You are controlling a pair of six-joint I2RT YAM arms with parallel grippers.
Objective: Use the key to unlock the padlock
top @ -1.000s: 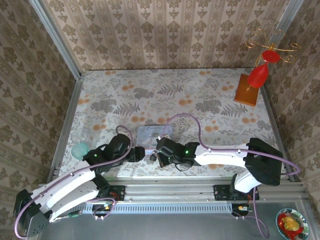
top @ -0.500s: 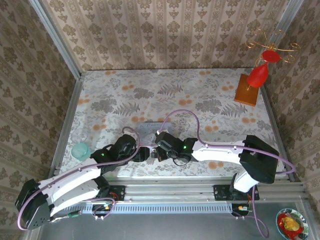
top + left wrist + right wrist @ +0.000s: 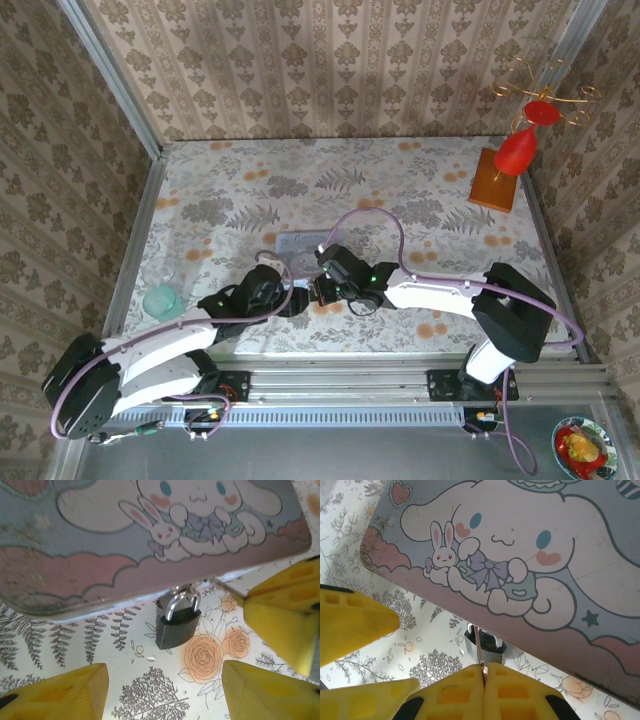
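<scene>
The right pincer [image 3: 484, 672] is pressed together on the key [image 3: 478, 647], whose thin blade sticks out toward 12 o'clock in its own wrist view and crosses the top of the padlock [image 3: 176, 627]. The left pincer [image 3: 165, 682] is spread, with one finger at 7 o'clock and one at 5 o'clock of the padlock, touching nothing. The padlock hangs by its shackle from the latch of the tin [image 3: 100, 540], and its black body hangs free above the surface [image 3: 60, 640], pointing toward 7 o'clock.

The keyhole is not visible but is probably in the end of the body away from the shackle. If so, the key has to come round and enter from that end, in line with the body. Closing the left pincer on the body first would likely stop it swinging.
</scene>
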